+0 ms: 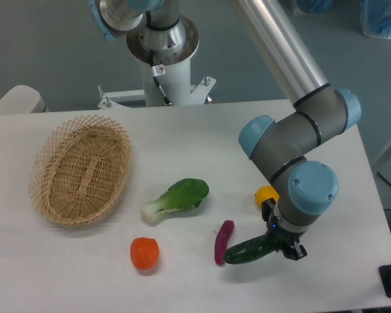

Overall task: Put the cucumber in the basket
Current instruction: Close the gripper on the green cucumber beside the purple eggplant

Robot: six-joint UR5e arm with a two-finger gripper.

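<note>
Cucumber (249, 250): dark green, glossy, held up above the near right of the desk (202, 140), long axis running left to right with the right end slightly farther. Its right end is in the claw (281, 246), lifted off the surface.

Claw: pointing down over the cucumber's right end, dark fingers on either side of it, clenched on the cucumber as far as the view allows. The wrist housing, grey with blue caps, hides most of the fingers.

Eggplant (223, 241): slim, purple, just left of the cucumber's left end in the view, lying on the desk near to far.

Yellow item (266, 195): rounded, just beyond the claw, partly hidden behind the wrist; type not identifiable.

Bok choy (177, 199): green leaves and white stem, centre of the desk, stem end pointing left and near.

Tomato (144, 253): orange-red, round, near edge, left of the eggplant and well apart from it.

Basket (82, 168): oval, woven, light tan, at the far left of the desk, well apart from the cucumber. Nothing visible inside it.

Arm (293, 72): silver tube descending from the top centre to the elbow joints at right; base column (163, 59) stands beyond the far edge of the desk.
</note>
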